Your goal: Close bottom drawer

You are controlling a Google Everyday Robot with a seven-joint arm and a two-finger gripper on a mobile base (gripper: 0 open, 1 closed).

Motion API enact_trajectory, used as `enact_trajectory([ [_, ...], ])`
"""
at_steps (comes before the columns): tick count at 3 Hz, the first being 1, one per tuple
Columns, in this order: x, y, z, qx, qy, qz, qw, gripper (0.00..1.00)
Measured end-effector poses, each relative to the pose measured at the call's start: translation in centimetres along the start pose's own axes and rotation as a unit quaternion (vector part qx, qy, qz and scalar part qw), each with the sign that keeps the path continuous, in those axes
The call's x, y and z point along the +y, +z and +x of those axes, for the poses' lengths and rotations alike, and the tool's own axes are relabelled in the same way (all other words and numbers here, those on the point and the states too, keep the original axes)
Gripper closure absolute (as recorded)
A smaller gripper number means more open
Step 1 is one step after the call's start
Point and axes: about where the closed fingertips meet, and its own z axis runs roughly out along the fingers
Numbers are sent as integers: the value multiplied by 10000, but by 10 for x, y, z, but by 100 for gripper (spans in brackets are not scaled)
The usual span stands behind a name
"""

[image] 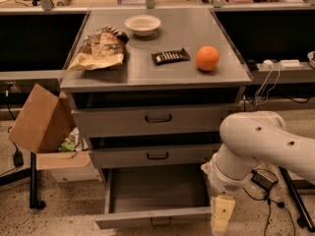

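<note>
The bottom drawer (155, 216) of the grey metal cabinet is pulled far out, its inside empty, with a small dark bar handle low on its short front panel. The middle drawer (157, 156) and top drawer (157, 118) above it are shut or nearly shut. My white arm reaches down at the right of the cabinet. My gripper (220, 219) hangs at the right end of the bottom drawer's front panel, pointing down, close to the panel's corner.
On the cabinet top lie a crumpled chip bag (100, 49), a white bowl (142, 24), a dark snack bar (170, 56) and an orange (207, 58). A cardboard box (42, 118) sits on the floor at left. Cables (263, 181) lie on the floor at right.
</note>
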Motion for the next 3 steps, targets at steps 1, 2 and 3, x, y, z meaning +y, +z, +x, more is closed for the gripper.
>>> enact_trajectory([
  [1, -4, 68, 22, -99, 447, -178, 9988, 0],
  [2, -18, 145, 34, -426, 814, -274, 9954, 0],
  [3, -32, 209, 41, -797, 1057, -397, 9904, 18],
])
